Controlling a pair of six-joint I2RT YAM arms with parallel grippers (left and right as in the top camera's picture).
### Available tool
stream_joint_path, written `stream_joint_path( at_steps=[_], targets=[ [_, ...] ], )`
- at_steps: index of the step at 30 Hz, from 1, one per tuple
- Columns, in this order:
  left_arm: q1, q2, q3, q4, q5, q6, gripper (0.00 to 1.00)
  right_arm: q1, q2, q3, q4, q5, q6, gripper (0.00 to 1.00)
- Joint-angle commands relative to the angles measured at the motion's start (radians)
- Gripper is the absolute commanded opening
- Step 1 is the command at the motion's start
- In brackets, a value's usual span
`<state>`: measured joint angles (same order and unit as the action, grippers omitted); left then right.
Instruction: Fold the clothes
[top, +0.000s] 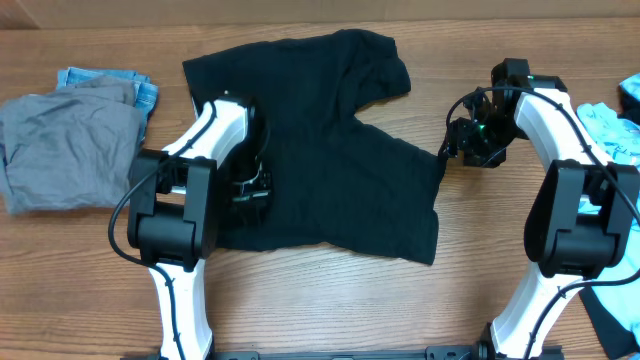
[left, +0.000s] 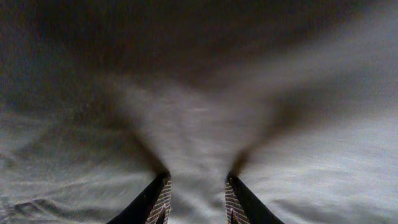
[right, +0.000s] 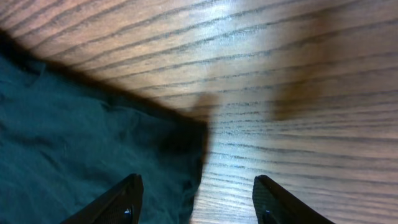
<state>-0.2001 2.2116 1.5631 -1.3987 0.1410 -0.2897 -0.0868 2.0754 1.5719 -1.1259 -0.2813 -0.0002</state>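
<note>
While a grey folded garment (top: 65, 150) lies at the left end of the table (top: 330, 300), the left gripper (top: 250, 190) is down on the left part of the black garment (top: 340, 170), fingers (left: 155, 199) part open. That garment is spread mid-table. At its right edge the right gripper (top: 462, 148) hangs with its fingers wide apart.

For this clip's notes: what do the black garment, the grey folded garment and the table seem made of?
The black garment looks like soft matte cloth, possibly cotton; it puckers into creases in the left wrist view. The grey folded garment looks like matte jersey-like fabric, softly rumpled. The table is wood or wood-look laminate, with slight sheen and dark grain lines; which is unclear.
</note>
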Motion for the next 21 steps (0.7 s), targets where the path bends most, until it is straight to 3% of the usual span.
stream_joint_path(
  at_steps=[1, 7, 13, 19, 20, 21],
  targets=[
    [0.007, -0.007, -0.112, 0.031, -0.041, -0.033, 0.33, 0.008, 0.014, 0.0, 0.011, -0.011, -0.008, 0.61],
    [0.01, -0.007, -0.28, 0.077, -0.071, -0.04, 0.33, 0.009, 0.014, -0.001, 0.002, -0.013, -0.008, 0.61],
    [0.011, -0.007, -0.289, 0.099, -0.075, -0.035, 0.34, 0.055, 0.014, -0.005, -0.056, -0.009, -0.008, 0.6],
    [0.011, -0.007, -0.289, 0.098, -0.089, -0.028, 0.34, 0.071, 0.014, -0.15, 0.061, -0.009, 0.0, 0.56],
    [0.011, -0.007, -0.289, 0.095, -0.089, -0.028, 0.34, 0.071, 0.014, -0.156, 0.076, -0.009, 0.0, 0.48],
    [0.011, -0.007, -0.289, 0.093, -0.089, -0.028, 0.34, 0.071, 0.014, -0.157, 0.091, -0.009, 0.0, 0.3]
  ],
)
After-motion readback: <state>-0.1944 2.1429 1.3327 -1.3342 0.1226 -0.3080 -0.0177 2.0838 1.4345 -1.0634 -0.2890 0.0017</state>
